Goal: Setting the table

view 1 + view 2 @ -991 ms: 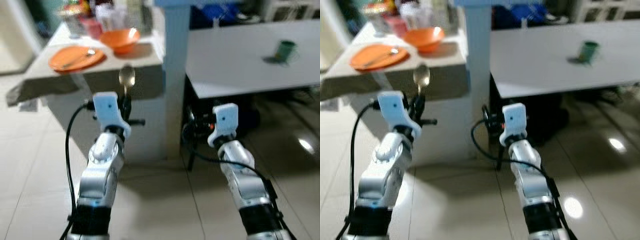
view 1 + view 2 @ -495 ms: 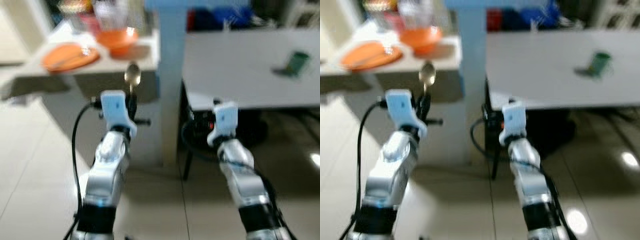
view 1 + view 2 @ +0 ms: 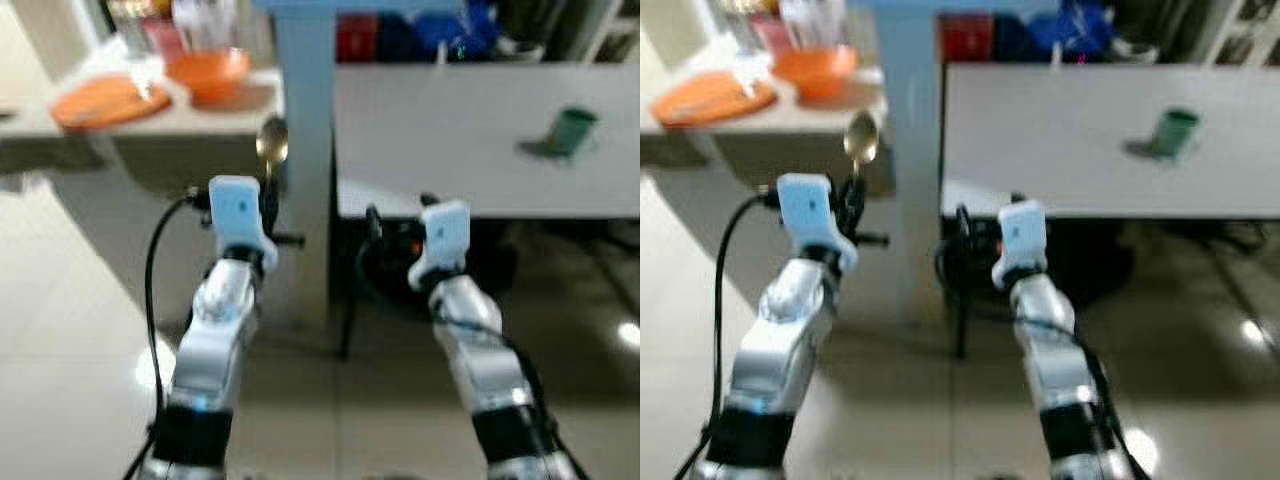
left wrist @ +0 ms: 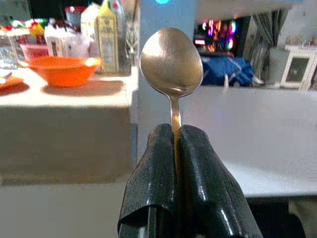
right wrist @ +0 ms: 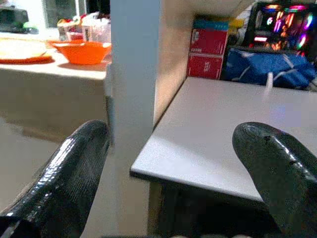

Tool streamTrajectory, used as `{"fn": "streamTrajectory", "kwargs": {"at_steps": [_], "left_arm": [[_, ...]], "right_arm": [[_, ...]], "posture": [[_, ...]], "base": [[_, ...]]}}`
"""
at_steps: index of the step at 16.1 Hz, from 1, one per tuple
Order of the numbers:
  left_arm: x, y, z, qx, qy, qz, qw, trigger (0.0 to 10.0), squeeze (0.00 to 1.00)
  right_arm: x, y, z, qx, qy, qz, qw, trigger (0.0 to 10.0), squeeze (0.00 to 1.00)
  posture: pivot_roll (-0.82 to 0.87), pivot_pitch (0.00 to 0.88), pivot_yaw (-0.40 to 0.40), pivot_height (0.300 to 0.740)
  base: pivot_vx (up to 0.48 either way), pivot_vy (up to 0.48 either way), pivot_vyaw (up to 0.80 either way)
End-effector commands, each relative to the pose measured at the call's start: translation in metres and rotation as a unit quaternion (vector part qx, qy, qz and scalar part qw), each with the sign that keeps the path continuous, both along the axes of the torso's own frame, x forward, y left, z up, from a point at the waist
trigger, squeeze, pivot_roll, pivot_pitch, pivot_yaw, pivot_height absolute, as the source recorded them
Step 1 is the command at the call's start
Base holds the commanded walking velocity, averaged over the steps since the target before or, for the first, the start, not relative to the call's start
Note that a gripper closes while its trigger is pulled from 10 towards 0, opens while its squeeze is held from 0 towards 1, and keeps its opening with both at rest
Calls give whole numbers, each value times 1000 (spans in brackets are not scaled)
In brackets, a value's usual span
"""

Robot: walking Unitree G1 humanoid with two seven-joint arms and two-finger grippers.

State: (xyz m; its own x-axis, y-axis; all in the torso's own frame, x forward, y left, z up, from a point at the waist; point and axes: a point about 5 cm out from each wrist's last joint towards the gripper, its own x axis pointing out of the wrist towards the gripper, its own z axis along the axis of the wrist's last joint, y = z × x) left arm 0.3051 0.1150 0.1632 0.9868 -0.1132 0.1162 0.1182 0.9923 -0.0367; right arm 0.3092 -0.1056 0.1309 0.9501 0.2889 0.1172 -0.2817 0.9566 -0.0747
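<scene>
Far left of the pillar [image 3: 303,150], a counter [image 3: 150,115] carries an orange plate [image 3: 95,100] and, nearer the pillar, an orange bowl [image 3: 207,73], with bottles and jars blurred behind them. The whole head view is soft with blur.

In front of the pillar, on its left side, the left gripper [image 4: 177,148] is raised and clenched on a spoon [image 4: 171,62]. The wrist view shows both black fingers [image 4: 156,168] pressed tight against the handle, bowl end upright above them. From the head, the spoon [image 3: 271,142] stands just left of the pillar, below the counter's edge.

Right of the pillar stretches a white table [image 3: 460,140], butting up against it. The right gripper [image 5: 173,163] hangs in front of the table's near edge, fingers [image 5: 74,163] spread wide and holding nothing, looking at the table corner beside the pillar.

Well to the right on the table sits a green cup [image 3: 571,131]. Behind the table, against the pillar, are red boxes [image 5: 207,49] and something blue [image 5: 270,67]. Below is glossy tiled floor [image 3: 70,330].
</scene>
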Motion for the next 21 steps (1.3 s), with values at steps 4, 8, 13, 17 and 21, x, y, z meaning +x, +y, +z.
{"fn": "streamTrajectory", "kwargs": {"at_steps": [4,8,13,17,21], "left_arm": [[5,1,6,1,-8,-4,1000,0,0],[7,5,5,5,-7,12,1000,0,0],[10,11,4,10,-3,37,999,0,0],[11,9,5,16,-7,38,999,0,0],[10,4,7,16,-14,26,999,0,0]], "right_arm": [[-1,3,2,-3,-6,4,1000,10000,0],[-2,3,1,-3,-5,5,1000,10000,0],[-2,3,1,-4,-4,7,1000,10000,0],[-3,4,0,-2,-3,9,1000,10000,0],[-3,4,0,-2,-2,11,1000,10000,0]], "posture": [[-140,0,81,740],[-143,0,82,740],[-146,0,81,740],[-147,0,83,740],[-148,0,84,740]], "base": [[126,-428,0],[287,-382,0],[306,-365,0],[308,-364,0],[287,-381,0]]}}
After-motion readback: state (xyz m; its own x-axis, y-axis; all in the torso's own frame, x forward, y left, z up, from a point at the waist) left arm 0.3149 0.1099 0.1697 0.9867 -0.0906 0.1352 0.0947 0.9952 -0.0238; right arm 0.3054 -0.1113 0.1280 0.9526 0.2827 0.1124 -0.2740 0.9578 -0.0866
